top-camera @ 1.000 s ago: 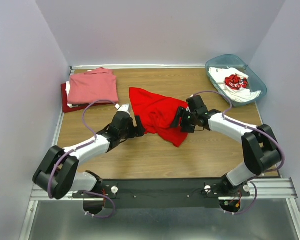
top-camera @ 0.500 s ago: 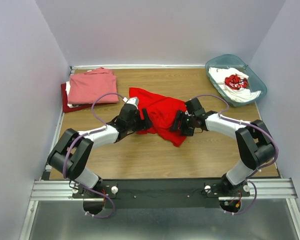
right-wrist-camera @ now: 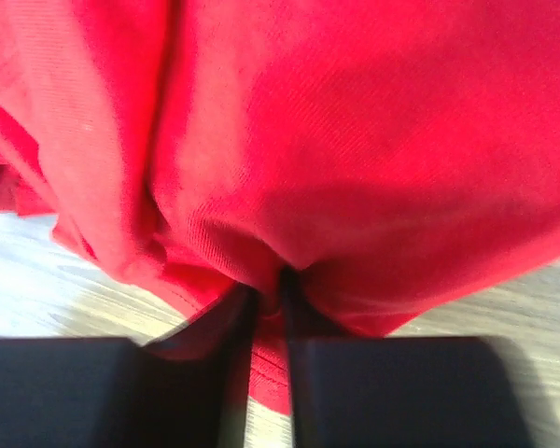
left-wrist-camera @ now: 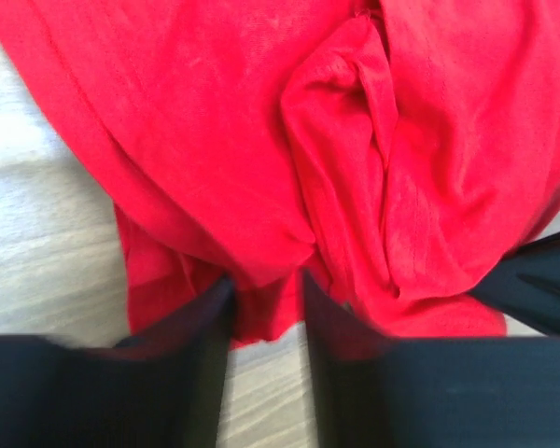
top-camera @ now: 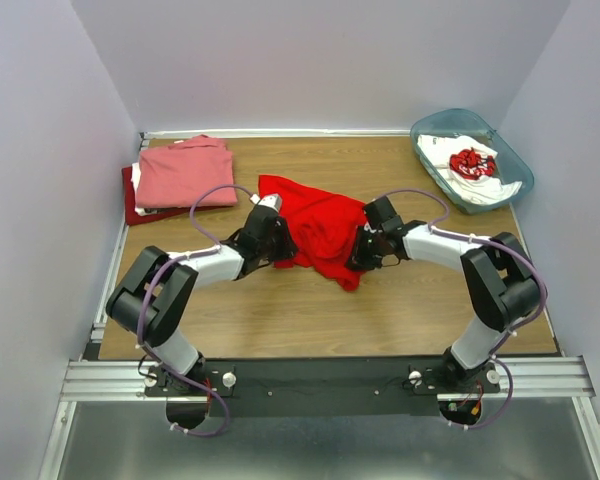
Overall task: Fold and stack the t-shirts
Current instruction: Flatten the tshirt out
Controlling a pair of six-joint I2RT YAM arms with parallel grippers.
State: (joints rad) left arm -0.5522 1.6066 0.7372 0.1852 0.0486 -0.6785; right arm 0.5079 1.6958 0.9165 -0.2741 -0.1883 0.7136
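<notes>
A bright red t-shirt [top-camera: 320,228] lies crumpled in the middle of the table. My left gripper [top-camera: 281,243] is at its left edge; in the left wrist view [left-wrist-camera: 266,291] the jaws have closed in on a bunched fold of the red cloth [left-wrist-camera: 261,168], which fills the gap at the tips. My right gripper [top-camera: 360,250] is at the shirt's right edge, and in the right wrist view [right-wrist-camera: 269,291] it pinches a fold of the red cloth [right-wrist-camera: 355,140] in a narrow gap. A folded salmon-pink t-shirt [top-camera: 185,172] lies on a darker red one [top-camera: 130,200] at the back left.
A translucent teal bin [top-camera: 512,160] stands at the back right corner with a white t-shirt with red print [top-camera: 470,163] inside. Walls close the table in at the left, back and right. Bare wood shows in front of the red shirt.
Both arms have reached inward to the red shirt's edges. Both grippers, open a second ago, have closed on folds of the cloth.
</notes>
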